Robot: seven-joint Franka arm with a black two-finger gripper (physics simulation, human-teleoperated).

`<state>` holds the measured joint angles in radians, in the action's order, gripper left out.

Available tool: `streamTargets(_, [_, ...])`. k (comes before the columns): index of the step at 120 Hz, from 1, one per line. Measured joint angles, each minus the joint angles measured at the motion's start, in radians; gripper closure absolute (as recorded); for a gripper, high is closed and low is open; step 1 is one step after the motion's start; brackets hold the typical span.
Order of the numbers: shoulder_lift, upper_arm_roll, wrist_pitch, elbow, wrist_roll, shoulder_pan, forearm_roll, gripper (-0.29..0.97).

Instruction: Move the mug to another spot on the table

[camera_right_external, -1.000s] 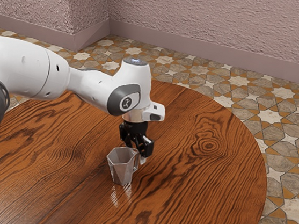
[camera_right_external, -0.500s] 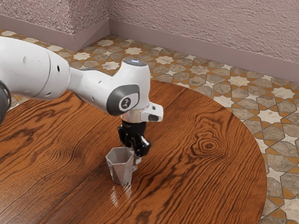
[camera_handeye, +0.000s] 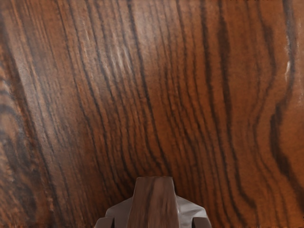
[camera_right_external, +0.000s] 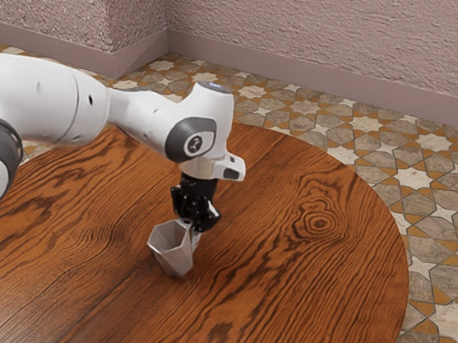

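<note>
A grey faceted mug (camera_right_external: 170,248) hangs tilted under my black gripper (camera_right_external: 192,224) near the middle of the round wooden table (camera_right_external: 307,288). The gripper is shut on the mug's handle on the side toward the exterior view's right. The mug's mouth leans toward the exterior view's left. I cannot tell whether its base touches the wood. In the wrist view the mug (camera_handeye: 190,214) lies just under my hand, with wood grain beyond it.
The table's curved edge (camera_right_external: 404,266) runs along the exterior view's right, with patterned floor tiles (camera_right_external: 450,188) past it. A textured wall (camera_right_external: 328,25) stands at the back. Bare wood surrounds the mug on all sides.
My fingers closed on the mug's handle. My hand then shifted toward the exterior view's left with the mug, which went from upright to tilted.
</note>
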<state>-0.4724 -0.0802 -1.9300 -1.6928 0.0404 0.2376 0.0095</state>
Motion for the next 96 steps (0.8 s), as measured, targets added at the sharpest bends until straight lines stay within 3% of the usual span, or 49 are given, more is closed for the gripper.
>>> streamTargets(22, [-0.075,0.011,0.109,0.135,-0.039,-0.051,0.003,0.60])
streamTargets(40, [-0.156,0.079,0.191,0.261,-0.063,-0.139,0.035,0.63])
streamTargets(65, [-0.184,0.117,0.301,0.327,-0.104,-0.172,0.054,0.68])
streamTargets(96, [-0.275,0.175,0.397,0.487,-0.149,-0.230,0.154,0.71])
